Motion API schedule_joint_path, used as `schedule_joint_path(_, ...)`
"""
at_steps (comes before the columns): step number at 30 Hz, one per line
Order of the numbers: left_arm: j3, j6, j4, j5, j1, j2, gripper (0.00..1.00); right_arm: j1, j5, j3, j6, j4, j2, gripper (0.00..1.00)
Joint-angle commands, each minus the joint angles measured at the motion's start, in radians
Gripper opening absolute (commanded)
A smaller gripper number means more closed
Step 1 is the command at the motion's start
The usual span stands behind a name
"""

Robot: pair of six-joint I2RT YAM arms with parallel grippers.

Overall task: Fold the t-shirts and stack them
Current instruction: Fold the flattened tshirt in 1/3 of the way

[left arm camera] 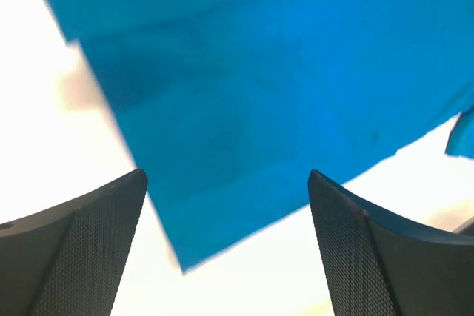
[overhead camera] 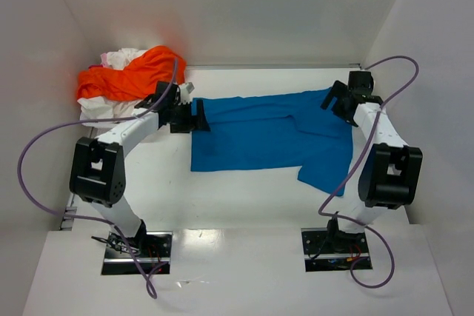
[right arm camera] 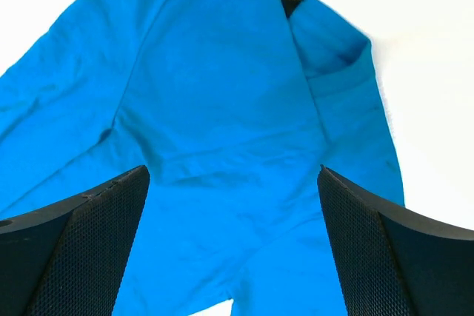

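Note:
A bright blue t-shirt (overhead camera: 266, 135) lies spread across the middle of the white table, one sleeve hanging toward the front right. My left gripper (overhead camera: 198, 116) is open at the shirt's left edge; in the left wrist view the blue t-shirt (left arm camera: 281, 72) has its corner lying between the spread fingers (left arm camera: 89, 242), untouched. My right gripper (overhead camera: 335, 99) stands open over the shirt's far right corner; the right wrist view shows the blue t-shirt (right arm camera: 222, 131) with its collar below the wide-apart fingers (right arm camera: 385, 249). An orange t-shirt (overhead camera: 137, 72) and white ones (overhead camera: 122, 57) are heaped at the back left.
White walls enclose the table on three sides. The heap of shirts sits close behind the left arm's wrist. Purple cables loop from both arms. The arm bases (overhead camera: 137, 246) are bolted at the near edge.

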Motion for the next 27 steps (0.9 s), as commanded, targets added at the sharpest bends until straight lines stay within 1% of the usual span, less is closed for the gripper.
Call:
schedule_joint_path(1,-0.04,0.002,-0.092,-0.033,-0.003,-0.102,0.97,-0.002,0.034,-0.022,0.024,0.023,-0.071,1.0)
schedule_joint_path(5,-0.11,-0.03,-0.169,-0.048,-0.026,-0.174,0.98,-0.011,0.057,-0.056,0.073,0.014,-0.103,1.0)
schedule_joint_path(7,-0.165,-0.044,-0.194,-0.048,-0.026,-0.198,0.98,-0.049,0.057,-0.07,0.1,0.002,-0.114,1.0)
schedule_joint_path(10,-0.231,-0.078,-0.22,-0.048,-0.026,-0.242,0.98,-0.079,0.048,-0.096,0.148,0.002,-0.163,1.0)
schedule_joint_path(14,-0.273,-0.101,-0.22,-0.039,-0.035,-0.262,0.98,-0.079,0.037,-0.137,0.192,-0.008,-0.208,1.0)
schedule_joint_path(18,-0.294,-0.123,-0.22,-0.048,-0.035,-0.273,0.98,-0.079,0.102,-0.127,0.214,-0.121,-0.197,1.0)
schedule_joint_path(19,-0.294,-0.123,-0.211,-0.048,-0.035,-0.273,0.98,-0.079,0.111,-0.127,0.214,-0.176,-0.188,1.0)
schedule_joint_path(27,-0.294,-0.123,-0.165,-0.039,-0.035,-0.264,0.98,-0.079,0.195,-0.136,0.123,-0.342,-0.157,1.0)
